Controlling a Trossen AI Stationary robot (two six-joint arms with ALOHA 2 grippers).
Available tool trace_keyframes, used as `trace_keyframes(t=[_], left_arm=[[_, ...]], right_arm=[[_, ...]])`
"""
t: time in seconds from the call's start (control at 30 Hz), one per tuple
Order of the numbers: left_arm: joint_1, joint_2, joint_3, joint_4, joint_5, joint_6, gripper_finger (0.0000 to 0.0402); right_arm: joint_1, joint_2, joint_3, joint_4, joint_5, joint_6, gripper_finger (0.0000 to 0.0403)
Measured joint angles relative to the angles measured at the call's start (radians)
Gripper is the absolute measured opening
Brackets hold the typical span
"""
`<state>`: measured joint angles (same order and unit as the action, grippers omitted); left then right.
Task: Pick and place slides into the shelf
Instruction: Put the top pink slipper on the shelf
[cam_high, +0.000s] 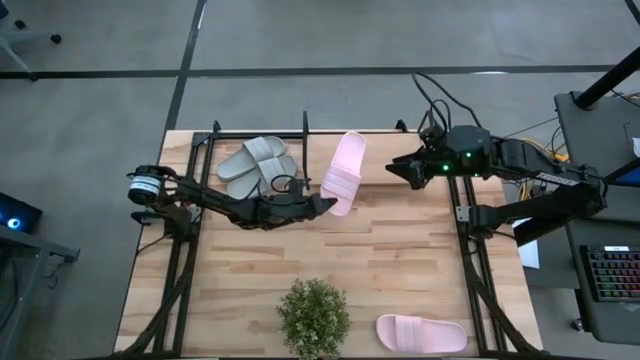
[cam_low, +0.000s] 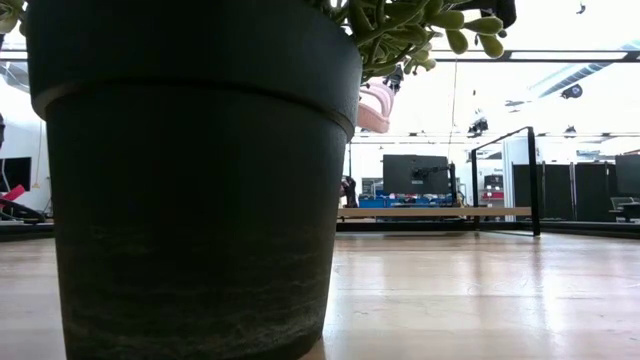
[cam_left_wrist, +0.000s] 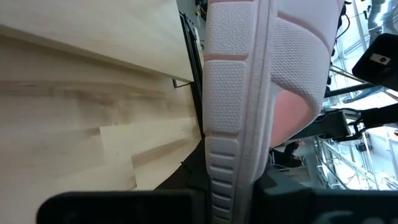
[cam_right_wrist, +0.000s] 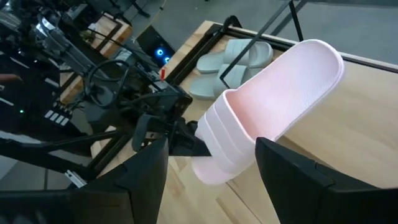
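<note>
- Dark plant pot (cam_low: 190, 180) fills the low view's foreground; its green plant (cam_high: 314, 316) sits at the table's (cam_high: 400, 270) near edge in the high view.
- Left gripper (cam_high: 322, 205) is clamped on the end of one pale pink slide (cam_high: 343, 172), holding it lifted off the table; the ribbed sole (cam_left_wrist: 236, 93) fills the left wrist view.
- Held slide hangs over the left part of the shelf (cam_high: 300, 150), heel pointing to the far edge.
- Two light grey slides (cam_high: 258, 165) lie overlapped on the table left of the shelf, also seen in the right wrist view (cam_right_wrist: 230, 62).
- Second pink slide (cam_high: 421, 333) lies flat at the table's near right, beside the plant.
- Right gripper (cam_high: 400, 168) waits above the far right of the table, fingers (cam_right_wrist: 292, 180) spread apart, holding nothing.
</note>
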<state>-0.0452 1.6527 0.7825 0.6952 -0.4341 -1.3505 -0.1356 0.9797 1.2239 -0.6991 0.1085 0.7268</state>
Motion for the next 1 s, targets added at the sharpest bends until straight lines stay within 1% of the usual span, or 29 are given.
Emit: trace_keyframes(t=[0.5, 0.67, 0.77, 0.9, 1.0], left_arm=[[0.007, 0.023, 0.000, 0.037, -0.153, 0.000, 0.0017], [0.026, 0.060, 0.000, 0.059, -0.152, -0.002, 0.0017], [0.026, 0.114, 0.005, 0.133, -0.151, -0.006, 0.0017], [0.026, 0.200, 0.005, 0.321, -0.159, -0.004, 0.0017], [0.026, 0.242, 0.008, 0.380, -0.195, -0.003, 0.0017]], right_arm=[[0.001, -0.001, -0.005, 0.000, -0.007, -0.005, 0.0224], [0.026, -0.001, -0.005, 0.009, -0.004, 0.006, 0.0224], [0.048, 0.000, -0.005, 0.014, -0.002, 0.021, 0.0224], [0.072, 0.000, -0.005, 0.032, 0.000, 0.032, 0.0224], [0.087, 0.002, -0.005, 0.033, 0.007, 0.033, 0.0224]])
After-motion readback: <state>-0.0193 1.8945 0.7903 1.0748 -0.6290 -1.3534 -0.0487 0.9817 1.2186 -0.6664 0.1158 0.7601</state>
